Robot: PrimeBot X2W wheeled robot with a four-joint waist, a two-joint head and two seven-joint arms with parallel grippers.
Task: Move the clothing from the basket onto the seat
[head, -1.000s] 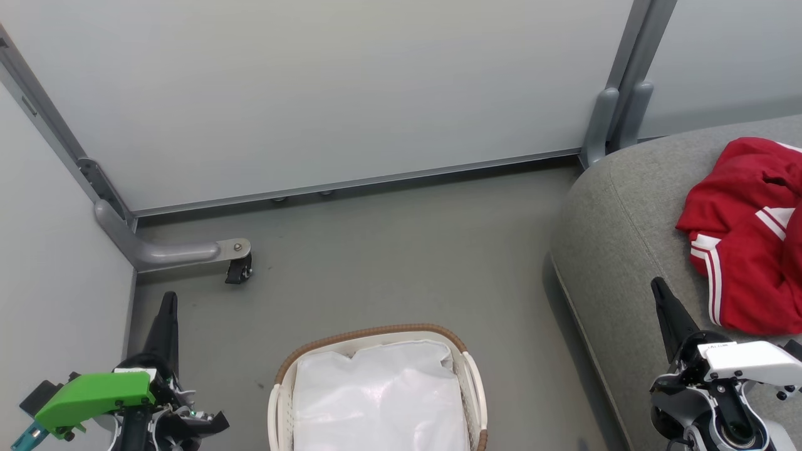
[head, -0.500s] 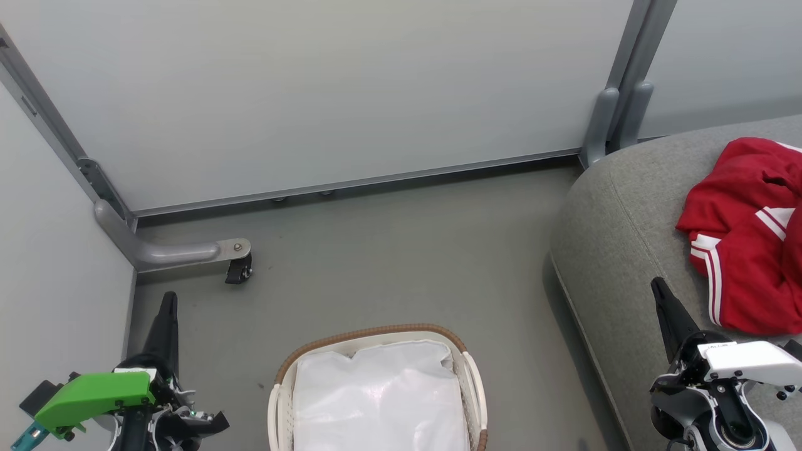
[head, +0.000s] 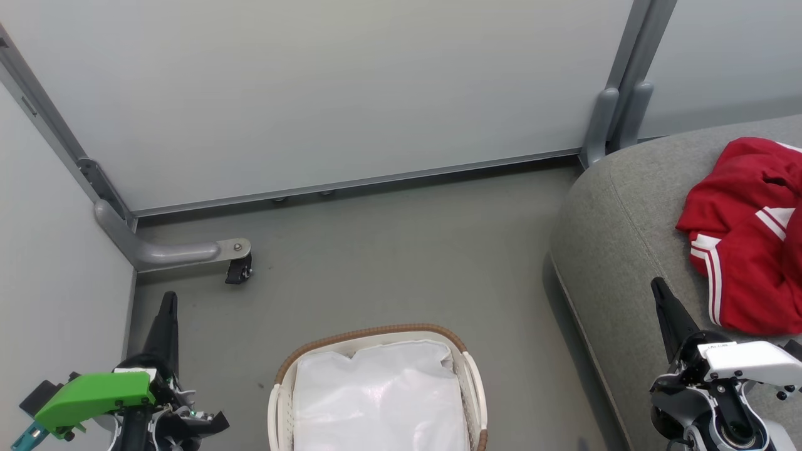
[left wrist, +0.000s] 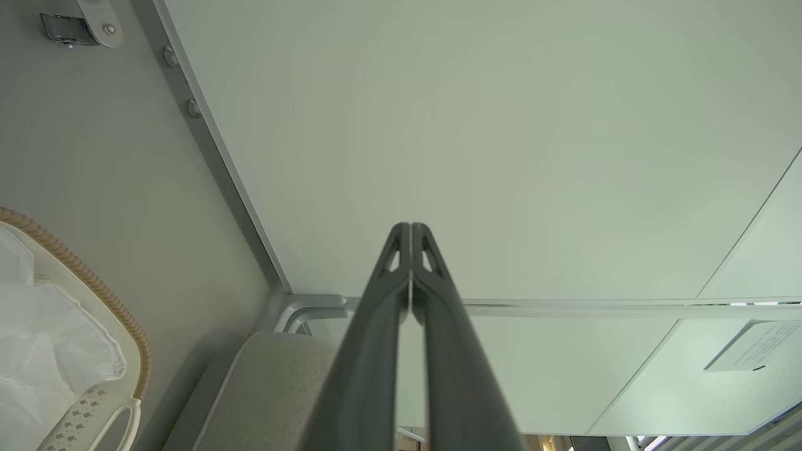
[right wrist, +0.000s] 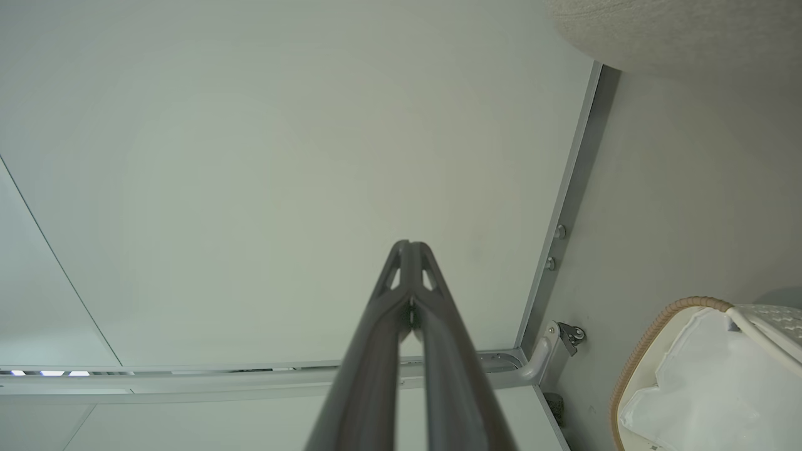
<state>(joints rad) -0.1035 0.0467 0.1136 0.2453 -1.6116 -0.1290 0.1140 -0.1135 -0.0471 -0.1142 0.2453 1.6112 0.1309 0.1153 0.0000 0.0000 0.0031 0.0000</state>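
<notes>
**Red top on the cushion, basket showing just its liner**

Grey floor [head: 388, 250], pale partition panels behind. The clothing [head: 745, 250] lies crumpled on the seat [head: 620, 238], soft red folds with white stripes on nubbly grey fabric. The basket [head: 376, 332] sits on the floor, perforated white plastic with a brown woven rim and a crinkly liner [head: 382, 401] inside. The left gripper [left wrist: 410, 232] and right gripper [right wrist: 408, 247] are both pinched shut, holding nothing. The danger: the right arm sits near that loose fabric, and a careless swing could snag it and drag it off the rounded edge.
</notes>
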